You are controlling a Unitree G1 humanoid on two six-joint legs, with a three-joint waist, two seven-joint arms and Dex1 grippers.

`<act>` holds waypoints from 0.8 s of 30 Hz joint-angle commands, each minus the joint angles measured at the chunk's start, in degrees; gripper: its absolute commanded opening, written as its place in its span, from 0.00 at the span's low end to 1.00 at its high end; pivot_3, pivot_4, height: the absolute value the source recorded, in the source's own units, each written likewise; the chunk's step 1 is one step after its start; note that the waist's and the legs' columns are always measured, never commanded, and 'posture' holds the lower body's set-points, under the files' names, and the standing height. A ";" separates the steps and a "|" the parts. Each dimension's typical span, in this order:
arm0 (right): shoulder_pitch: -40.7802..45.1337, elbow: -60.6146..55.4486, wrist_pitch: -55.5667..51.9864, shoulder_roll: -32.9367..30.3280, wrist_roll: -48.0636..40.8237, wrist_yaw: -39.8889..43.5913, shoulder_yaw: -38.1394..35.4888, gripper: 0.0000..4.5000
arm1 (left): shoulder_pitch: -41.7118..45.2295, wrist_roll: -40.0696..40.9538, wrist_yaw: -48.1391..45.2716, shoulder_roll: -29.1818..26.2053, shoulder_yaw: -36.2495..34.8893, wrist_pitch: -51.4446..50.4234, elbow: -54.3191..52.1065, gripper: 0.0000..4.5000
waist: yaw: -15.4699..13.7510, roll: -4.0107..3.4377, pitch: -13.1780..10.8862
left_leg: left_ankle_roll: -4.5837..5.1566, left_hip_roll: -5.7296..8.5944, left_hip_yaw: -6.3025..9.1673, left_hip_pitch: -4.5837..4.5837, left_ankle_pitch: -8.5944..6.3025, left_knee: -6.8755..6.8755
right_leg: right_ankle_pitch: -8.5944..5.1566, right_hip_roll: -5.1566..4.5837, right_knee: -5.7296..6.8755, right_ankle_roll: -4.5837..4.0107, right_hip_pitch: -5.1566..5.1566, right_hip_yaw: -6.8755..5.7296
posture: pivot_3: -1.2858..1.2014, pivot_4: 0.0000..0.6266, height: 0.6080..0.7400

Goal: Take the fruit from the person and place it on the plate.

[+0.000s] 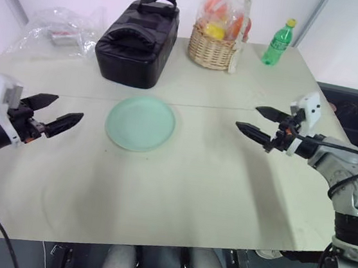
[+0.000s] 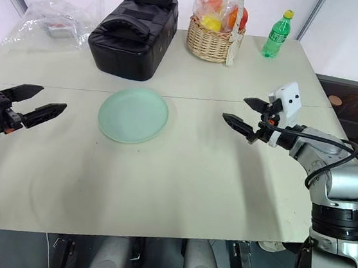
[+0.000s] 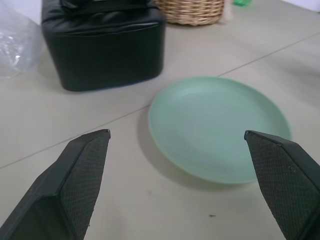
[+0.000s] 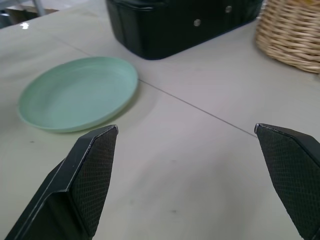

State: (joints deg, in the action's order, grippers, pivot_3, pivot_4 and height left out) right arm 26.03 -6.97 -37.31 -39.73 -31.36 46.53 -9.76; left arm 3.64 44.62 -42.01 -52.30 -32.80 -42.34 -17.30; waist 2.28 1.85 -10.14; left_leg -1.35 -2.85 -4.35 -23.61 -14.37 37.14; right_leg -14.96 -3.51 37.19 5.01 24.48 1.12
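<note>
Plate (image 1: pixel 141 123): round, pale green, bare, lying flat on the table (image 1: pixel 179 192) about midway between the two arms, a little nearer the left one. No apple and no person's hand can be seen, so the handover has apparently not begun.

Listed left to right:

- Left gripper (image 1: pixel 59 114): held above the table's left edge, black fingers spread wide, nothing between them, aimed roughly level toward the plate.
- Clear plastic bag (image 1: pixel 55 29): crumpled, far left corner.
- Black case (image 1: pixel 138 39): zipped, just behind the plate, apart from it.
- Wicker basket (image 1: pixel 213 47): behind and right of the case, holding orange and yellow fruit in plastic wrap.
- Green bottle (image 1: pixel 278 43): upright, yellow cap, beside the basket.
- Right gripper (image 1: pixel 259 122): above the table's right side, fingers spread wide, empty, pointing left toward the plate.

Judgement: whichever arm receives the apple need only travel inward across open table to the plate; the left has the shorter way.
</note>
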 commanded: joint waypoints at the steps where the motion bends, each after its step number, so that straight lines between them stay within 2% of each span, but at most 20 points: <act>1: 1.17 -2.76 0.20 0.28 -0.88 -0.54 -0.57 0.99 | 0.94 -0.30 0.35 -0.08 -0.81 0.76 -0.71 1.00 | -0.01 0.00 0.00 | 0.00 0.00 0.00 0.00 0.00 0.00 | 0.00 0.00 0.00 0.00 0.00 0.00 | 0.52 0.24 1.00; 4: 0.49 -3.03 0.85 0.83 -0.27 -1.15 0.04 0.99 | 2.72 2.92 1.49 2.04 -1.19 -0.66 -0.95 1.00 | -0.15 0.00 0.00 | 0.00 0.01 -0.01 0.00 0.00 0.01 | 0.01 -0.01 0.00 0.02 0.00 0.01 | 0.52 0.24 1.00; 24: 0.36 -2.04 3.00 2.63 0.85 -4.25 -0.29 0.99 | 4.30 2.37 1.34 2.57 0.58 -0.86 -0.43 1.00 | -0.15 0.01 0.00 | 0.00 0.02 -0.01 0.00 0.00 0.02 | 0.01 0.00 0.01 0.03 -0.01 0.01 | 0.52 0.24 1.00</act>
State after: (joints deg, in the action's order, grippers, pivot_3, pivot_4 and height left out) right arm 25.78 -7.97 -35.55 -37.14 -30.45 42.35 -9.13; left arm 7.10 46.86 -40.91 -49.43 -32.11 -43.54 -17.14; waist 2.12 1.85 -10.15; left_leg -1.35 -2.83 -4.36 -23.61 -14.37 37.16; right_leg -14.94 -3.51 37.20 5.04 24.47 1.13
